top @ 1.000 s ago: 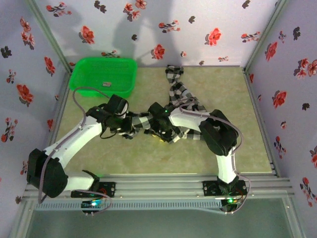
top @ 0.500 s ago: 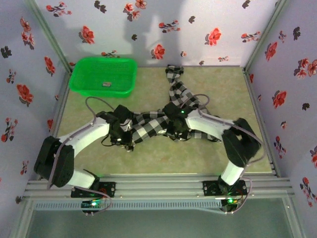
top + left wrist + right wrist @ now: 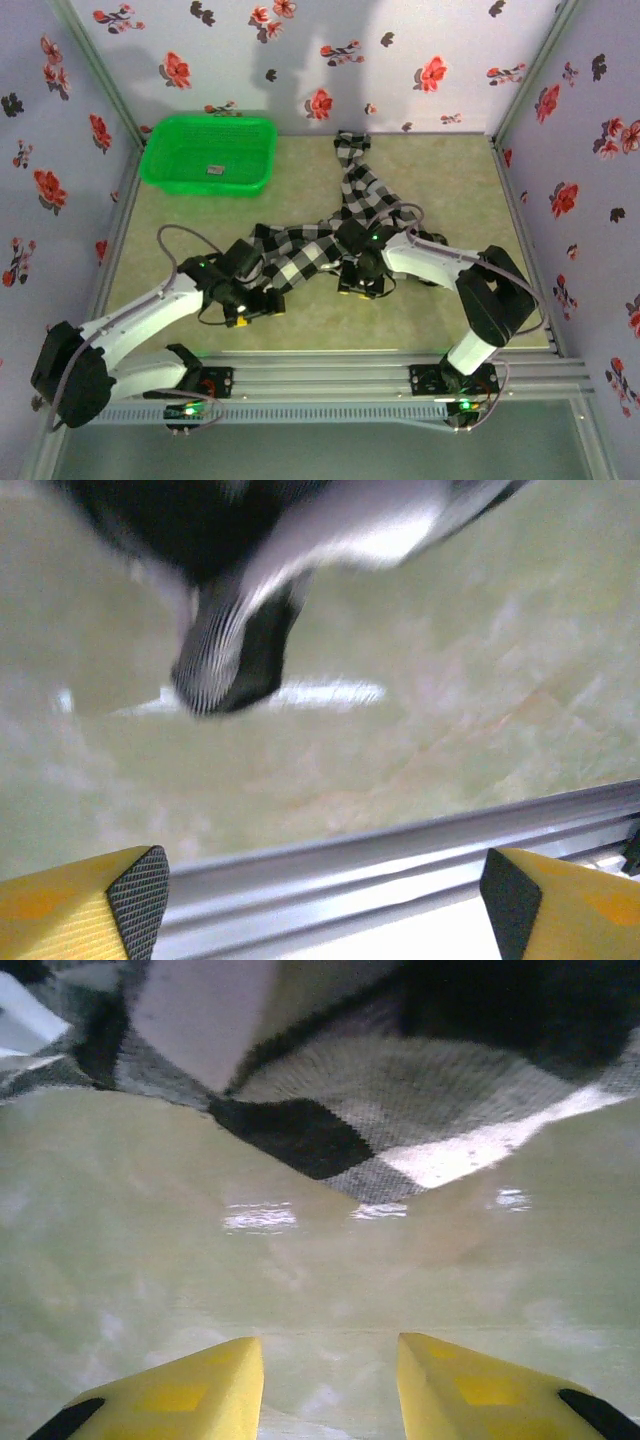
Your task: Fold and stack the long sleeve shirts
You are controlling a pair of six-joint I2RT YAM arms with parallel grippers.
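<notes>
We see one black-and-white checked shirt (image 3: 318, 243) lying in a messy bunch on the middle of the table (image 3: 460, 180). One long part of it runs to the far wall, and another part runs left toward the left arm. It is not folded. The green basket (image 3: 152, 166) sits in the far left corner, apart from the shirt. The left gripper (image 3: 252, 312) is at the near left end of the shirt. From its own camera, the left gripper (image 3: 320, 910) has its yellow fingers (image 3: 80, 910) far apart, with nothing between them. A blurry bit of the shirt (image 3: 232, 650) hangs in front of it, over the table. The right gripper (image 3: 360, 290) is at the near edge of the shirt in the middle. From its own camera, the right gripper (image 3: 330, 1390) has its jaws a little apart over bare table, and the shirt (image 3: 400, 1110) lies just past the tips, not held.
</notes>
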